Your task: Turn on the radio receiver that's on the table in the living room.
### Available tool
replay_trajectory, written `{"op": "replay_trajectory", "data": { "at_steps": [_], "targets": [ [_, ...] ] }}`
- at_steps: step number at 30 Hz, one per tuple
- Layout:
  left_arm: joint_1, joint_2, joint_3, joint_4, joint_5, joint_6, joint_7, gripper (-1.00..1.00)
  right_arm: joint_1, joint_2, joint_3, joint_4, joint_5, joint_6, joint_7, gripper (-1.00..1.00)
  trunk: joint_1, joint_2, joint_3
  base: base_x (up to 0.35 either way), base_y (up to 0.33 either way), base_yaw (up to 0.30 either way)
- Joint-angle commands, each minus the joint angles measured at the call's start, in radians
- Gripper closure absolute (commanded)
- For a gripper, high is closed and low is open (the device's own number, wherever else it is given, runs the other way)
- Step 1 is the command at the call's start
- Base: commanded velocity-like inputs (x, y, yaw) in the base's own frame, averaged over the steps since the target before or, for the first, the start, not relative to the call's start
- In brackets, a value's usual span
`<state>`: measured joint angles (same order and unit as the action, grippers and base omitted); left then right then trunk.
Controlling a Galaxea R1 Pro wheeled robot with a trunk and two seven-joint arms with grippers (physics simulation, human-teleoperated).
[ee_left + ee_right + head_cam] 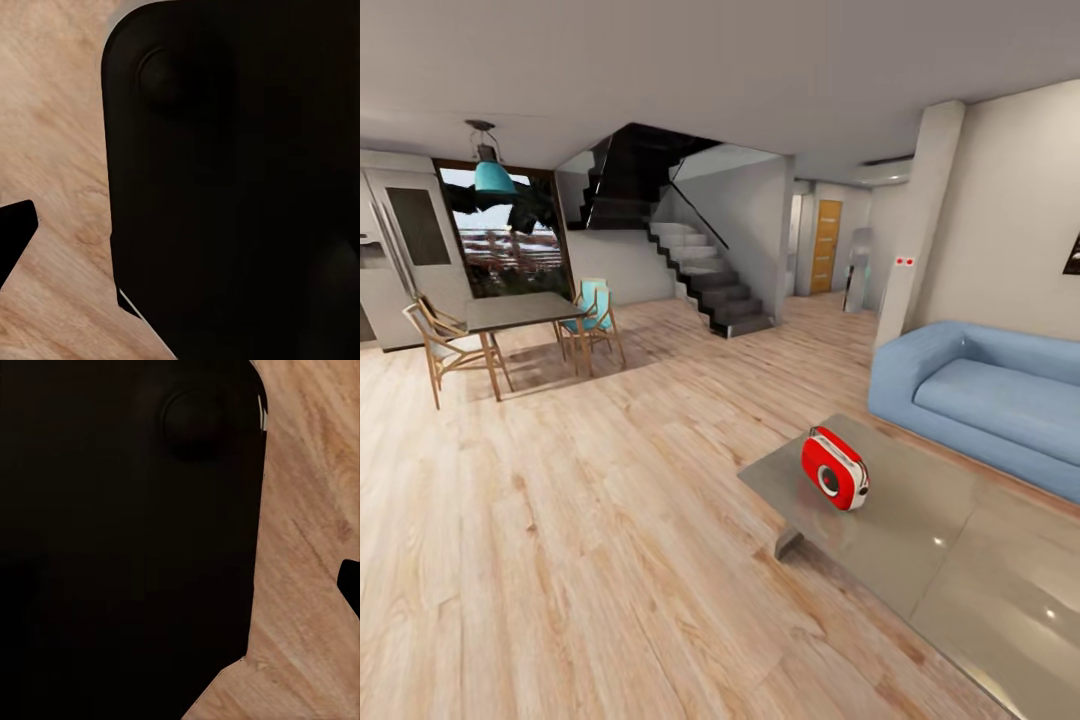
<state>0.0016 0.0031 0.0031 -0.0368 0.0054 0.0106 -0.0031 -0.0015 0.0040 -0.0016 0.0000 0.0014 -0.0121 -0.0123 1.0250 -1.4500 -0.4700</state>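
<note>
Standing upright on the glossy grey surface (960, 560), the red radio receiver (835, 468) sits near the corner that points toward the dining table (520, 312), its dial face turned to the wood floor (560, 520). A blue sofa (985, 395) lies just beyond the surface's far edge. Both wrist views show a dark robot body (240, 187) over floor planks; whether either gripper is wide or narrow cannot be told.

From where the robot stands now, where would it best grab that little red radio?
Probably by the thin handle on top, coming from above: the radio receiver stands upright near the corner of the table, with its rounded glossy body offering a poorer hold.
</note>
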Motion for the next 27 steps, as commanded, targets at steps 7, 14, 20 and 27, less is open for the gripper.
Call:
{"op": "replay_trajectory", "data": {
  "at_steps": [7,14,20,27],
  "targets": [
    [0.0,0.0,0.0,0.0,0.001,0.0,0.0,-1.0,0.0,0.0,0.0,0.0,0.0,0.001,0.0,-1.0,0.0,0.0,0.0,0.307,0.12,0.0],
    [0.0,0.0,0.0,0.0,0.001,0.0,0.0,-1.0,0.0,0.0,0.002,0.0,0.002,0.001,0.0,-1.0,0.0,0.0,0.0,0.313,0.12,0.0],
    [0.0,-0.001,0.001,0.0,0.001,0.0,0.0,-1.0,0.0,0.001,0.002,0.0,0.002,0.0,0.0,-1.0,0.0,0.0,0.0,0.314,0.12,0.0],
    [0.0,0.0,0.0,0.0,0.001,0.0,0.0,-1.0,0.0,0.002,0.003,0.0,0.002,0.0,0.0,-1.0,0.0,0.0,0.0,0.317,0.11,0.0]
  ]
}}
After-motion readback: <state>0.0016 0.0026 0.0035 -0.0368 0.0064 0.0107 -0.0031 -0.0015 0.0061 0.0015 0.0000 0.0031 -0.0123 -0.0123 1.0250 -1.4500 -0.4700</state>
